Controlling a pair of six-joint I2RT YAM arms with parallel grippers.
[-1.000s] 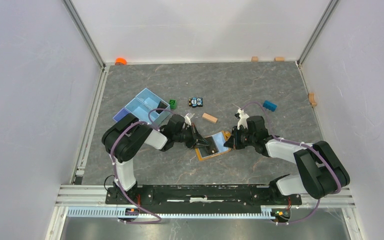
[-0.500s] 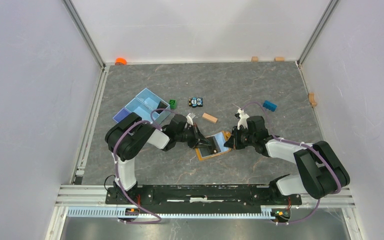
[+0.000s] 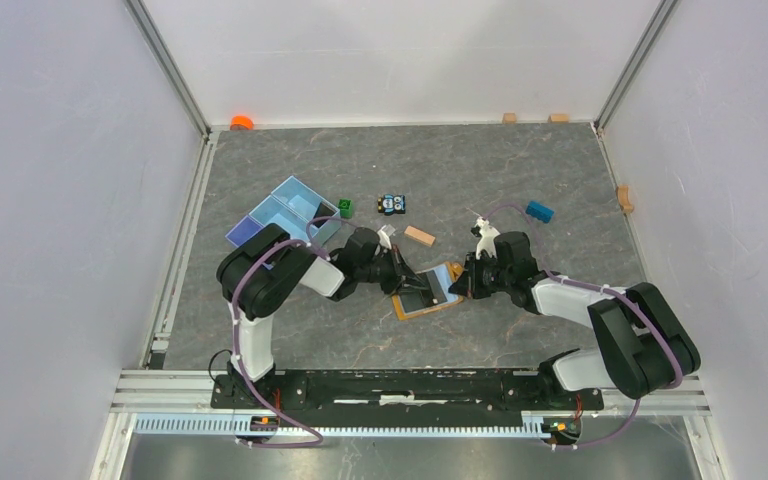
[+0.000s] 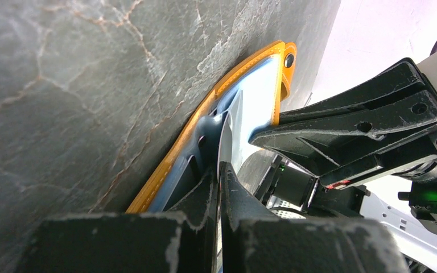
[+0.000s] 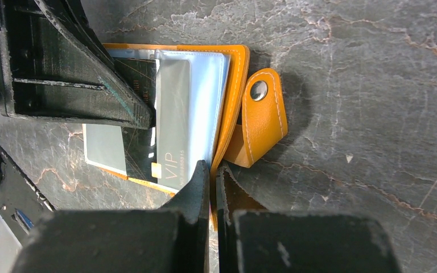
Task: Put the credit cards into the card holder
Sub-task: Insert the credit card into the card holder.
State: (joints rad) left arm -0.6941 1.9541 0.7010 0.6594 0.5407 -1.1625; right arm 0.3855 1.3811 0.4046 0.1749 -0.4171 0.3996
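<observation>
The orange card holder (image 3: pixel 428 292) lies open on the table between both arms. In the right wrist view the card holder (image 5: pixel 236 85) shows clear sleeves and a snap strap (image 5: pixel 260 116). A dark credit card (image 5: pixel 139 136) marked VIP lies across it, its right part under a frosted sleeve. My left gripper (image 3: pixel 407 281) is shut on this card, seen edge-on (image 4: pixel 226 136) in the left wrist view between the jaws of the left gripper (image 4: pixel 218 168). My right gripper (image 5: pixel 212 166) is shut on the holder's orange right edge. Any other credit card is hidden.
A light blue divided tray (image 3: pixel 285 215) stands behind the left arm. Behind the holder lie a green block (image 3: pixel 344 208), a black and blue toy with round eyes, a wooden block (image 3: pixel 419 236) and a blue block (image 3: pixel 539 211). Small wooden blocks (image 3: pixel 624 198) sit along the walls.
My left arm has shifted slightly right, toward the holder, with the card in its jaws. The right arm and the holder have stayed put.
</observation>
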